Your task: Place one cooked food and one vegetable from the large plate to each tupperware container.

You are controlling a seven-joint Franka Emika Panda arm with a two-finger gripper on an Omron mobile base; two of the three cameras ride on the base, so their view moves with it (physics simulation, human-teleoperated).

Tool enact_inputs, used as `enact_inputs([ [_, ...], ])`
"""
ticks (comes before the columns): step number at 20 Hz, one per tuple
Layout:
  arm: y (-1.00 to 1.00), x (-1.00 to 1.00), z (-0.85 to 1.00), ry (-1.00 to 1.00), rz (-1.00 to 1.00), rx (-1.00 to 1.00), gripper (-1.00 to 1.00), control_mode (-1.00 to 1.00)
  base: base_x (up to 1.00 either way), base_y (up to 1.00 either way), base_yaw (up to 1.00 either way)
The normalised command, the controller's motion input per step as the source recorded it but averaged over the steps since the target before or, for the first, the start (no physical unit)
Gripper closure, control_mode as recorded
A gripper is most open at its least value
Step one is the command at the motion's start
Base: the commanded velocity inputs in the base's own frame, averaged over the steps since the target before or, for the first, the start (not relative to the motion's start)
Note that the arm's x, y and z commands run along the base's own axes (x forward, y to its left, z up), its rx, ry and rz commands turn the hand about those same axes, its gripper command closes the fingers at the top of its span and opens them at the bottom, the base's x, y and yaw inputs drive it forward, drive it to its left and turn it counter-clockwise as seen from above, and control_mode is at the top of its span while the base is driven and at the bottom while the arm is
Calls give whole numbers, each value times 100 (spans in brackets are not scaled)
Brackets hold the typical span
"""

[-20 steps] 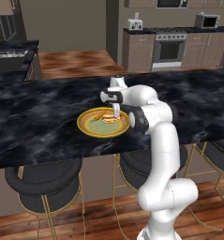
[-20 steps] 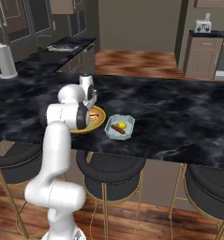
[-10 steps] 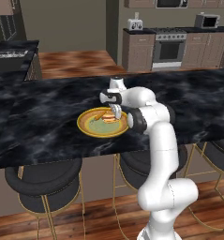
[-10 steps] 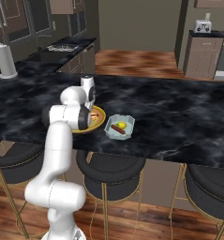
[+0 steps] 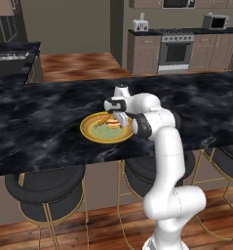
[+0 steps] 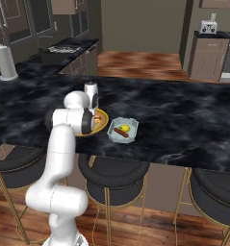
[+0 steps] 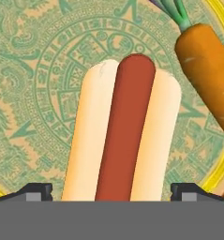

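- Hand view: claw [image 7: 111, 194] wide open, tips straddling the near end of a hot dog [image 7: 120, 131], one tip either side; holding nothing; alignment reads as a set-up to pinch the bun across its width
- carrot [image 7: 208, 70] lies just beside the hot dog on the large plate [image 7: 19, 93], apart from it; looks clear of the tips
- left base view: plate sits on the dark marble surface [image 5: 40, 117] near its front edge, claw directly above it
- right base view: one tupperware container [image 6: 122, 130] just beside the plate, already holding a reddish sausage-like piece and a yellow item; my read: this hot dog is meant for the other tub
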Motion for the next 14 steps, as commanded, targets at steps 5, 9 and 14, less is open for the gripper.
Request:
enact_inputs([
  [5,0,0,-25,0,12,0,-100,-100,0,0,0],
  [9,0,0,-21,0,12,0,-100,-100,0,0,0],
  [14,10,0,-7,1,9,0,100,-100,0,0,0],
])
